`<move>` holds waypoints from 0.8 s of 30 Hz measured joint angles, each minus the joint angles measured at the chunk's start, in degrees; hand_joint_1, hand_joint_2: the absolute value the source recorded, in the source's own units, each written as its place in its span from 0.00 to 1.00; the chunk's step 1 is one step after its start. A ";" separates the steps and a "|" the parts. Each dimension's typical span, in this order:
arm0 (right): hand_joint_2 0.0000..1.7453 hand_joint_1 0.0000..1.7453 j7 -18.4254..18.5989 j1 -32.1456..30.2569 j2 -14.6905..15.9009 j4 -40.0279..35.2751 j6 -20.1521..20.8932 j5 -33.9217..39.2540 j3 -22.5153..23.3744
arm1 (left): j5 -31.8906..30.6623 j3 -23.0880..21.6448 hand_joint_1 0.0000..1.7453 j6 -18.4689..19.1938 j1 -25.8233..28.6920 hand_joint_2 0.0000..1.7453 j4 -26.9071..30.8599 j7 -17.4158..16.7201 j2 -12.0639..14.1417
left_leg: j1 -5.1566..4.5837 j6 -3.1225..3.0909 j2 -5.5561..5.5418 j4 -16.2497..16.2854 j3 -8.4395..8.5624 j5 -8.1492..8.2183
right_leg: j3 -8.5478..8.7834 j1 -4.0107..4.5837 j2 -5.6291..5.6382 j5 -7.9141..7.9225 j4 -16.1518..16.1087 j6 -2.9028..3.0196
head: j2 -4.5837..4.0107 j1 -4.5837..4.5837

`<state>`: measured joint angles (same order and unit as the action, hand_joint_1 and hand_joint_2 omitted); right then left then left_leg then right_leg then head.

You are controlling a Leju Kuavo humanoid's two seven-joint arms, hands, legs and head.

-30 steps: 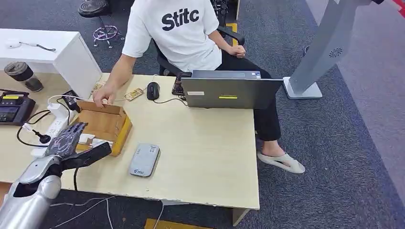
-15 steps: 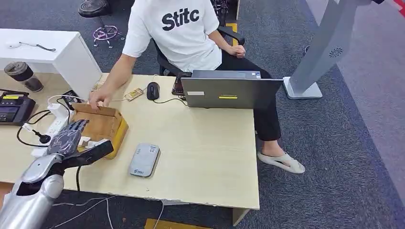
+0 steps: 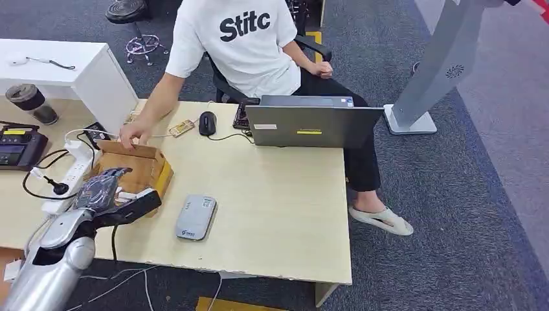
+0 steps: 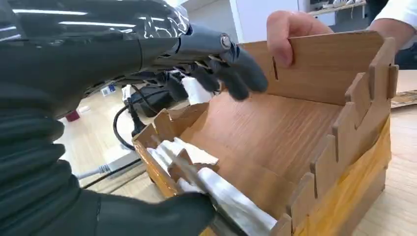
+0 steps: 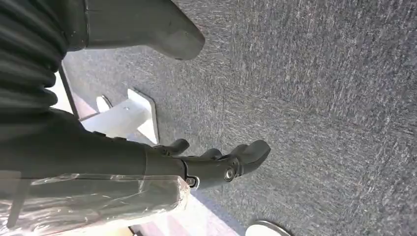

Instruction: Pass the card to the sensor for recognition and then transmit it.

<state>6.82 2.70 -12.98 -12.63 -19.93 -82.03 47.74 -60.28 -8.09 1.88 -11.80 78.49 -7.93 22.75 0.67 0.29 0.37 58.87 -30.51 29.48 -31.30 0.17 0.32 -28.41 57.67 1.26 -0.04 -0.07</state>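
Wooden, open-topped and notched along its walls, the small plywood box [image 3: 139, 170] sits on the left part of the pale wooden desk [image 3: 272, 194], with a yellow band along its outer side. White cards [image 4: 196, 169] stand on edge in slots at the box's near end, just beside the robot's left hand [image 3: 103, 191]; in the left wrist view their long edges run along the near wall of the box, across its width. The left hand hovers over that near end, dark fingers [image 4: 231, 73] spread above the box floor and thumb [image 4: 152, 214] low beside the cards; whether the thumb touches a card cannot be told, and nothing is plainly held. A person in a white printed T-shirt [image 3: 236, 39] sits behind the desk, one hand [image 3: 133, 134] gripping the box's far wall. To the right of the box, lying flat on the desk, is the grey rounded card sensor [image 3: 195, 217]. Farther back stand a grey laptop [image 3: 311, 123], a black mouse [image 3: 207, 122] and a small beige circuit board [image 3: 182, 127]; a white power strip [image 3: 74, 165] with black cables lies left of the box. The right hand [image 5: 216, 164] hangs over grey carpet [image 5: 319, 98], fingers open and nearly straight and holding nothing.
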 joint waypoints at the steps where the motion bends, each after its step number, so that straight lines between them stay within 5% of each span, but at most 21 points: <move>1: 1.00 0.00 0.02 0.00 0.00 0.00 0.00 -0.24 0.00 | 0.07 -0.02 0.45 0.02 0.00 1.00 0.00 0.07 0.00 | 0.00 0.00 0.00 0.00 0.00 0.00 | 0.00 0.00 0.00 0.00 0.00 0.00 | 0.00 0.02; 3: 1.00 0.00 0.11 0.00 0.00 0.00 0.00 -0.42 0.00 | 0.20 -0.02 0.72 0.04 0.01 1.00 0.00 0.09 0.00 | 0.00 0.00 0.00 0.00 0.00 0.00 | 0.00 0.00 0.00 0.00 0.00 0.00 | 0.00 0.02; 4: 1.00 0.00 0.13 0.00 0.00 0.00 0.00 -0.42 0.00 | 0.35 -0.02 0.77 0.11 0.01 1.00 0.00 0.09 0.02 | 0.00 0.00 -0.01 0.00 0.00 0.00 | 0.00 0.00 -0.01 0.00 0.00 0.00 | 0.00 0.02; 20: 1.00 0.00 0.09 0.00 0.00 0.02 0.28 -0.44 0.00 | 1.88 -0.02 0.75 2.40 0.06 1.00 0.00 0.09 1.68 | 0.00 0.00 0.00 0.00 -0.01 0.00 | 0.00 0.00 0.00 0.00 0.00 0.00 | 0.00 0.02; 24: 1.00 0.00 0.09 0.00 0.00 0.02 0.26 -0.44 0.00 | 1.88 -0.02 0.86 2.40 0.06 1.00 0.00 0.09 1.71 | 0.00 0.00 0.00 0.00 -0.01 0.00 | 0.00 0.00 -0.01 0.00 0.00 0.00 | 0.00 0.02</move>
<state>6.91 2.70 -12.98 -12.61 -19.67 -82.47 47.74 -58.40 -8.11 4.28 -11.73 78.49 -7.85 24.46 0.67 0.29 0.37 58.87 -30.52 29.48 -31.30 0.17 0.31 -28.41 57.67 1.26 -0.04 -0.04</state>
